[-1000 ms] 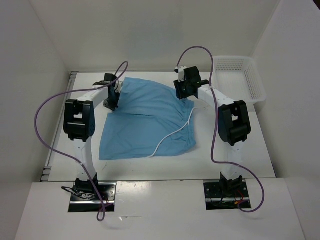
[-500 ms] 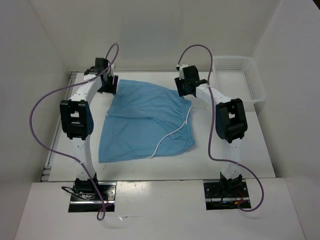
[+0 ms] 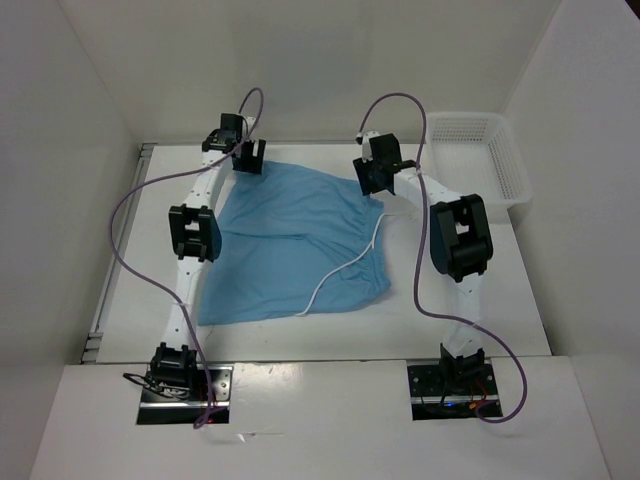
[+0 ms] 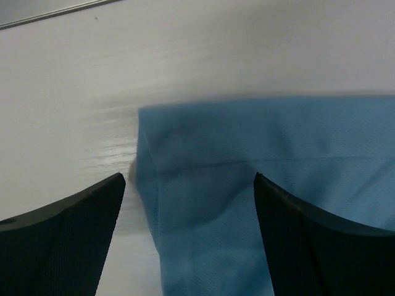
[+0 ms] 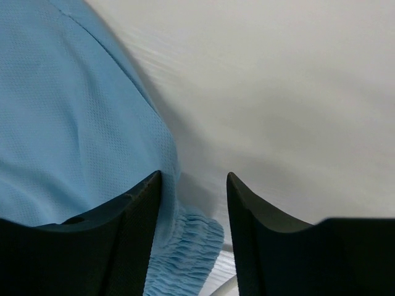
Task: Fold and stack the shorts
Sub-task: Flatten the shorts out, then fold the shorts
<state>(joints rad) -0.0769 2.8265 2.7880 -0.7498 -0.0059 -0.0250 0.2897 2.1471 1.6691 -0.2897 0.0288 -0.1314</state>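
Left wrist view: my left gripper gapes over a far corner of the light blue soft fabric shorts, which lie spread on the white table. My right gripper is likewise apart at their other far corner. I judge the fold has yet to start: next I lower and pinch both corners.

The left arm hides the shorts along their left edge (partly).

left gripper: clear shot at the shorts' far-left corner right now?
Probably yes. The left gripper hangs open right over that corner of the shorts, jaws straddling its side edge, and nothing shows in between.
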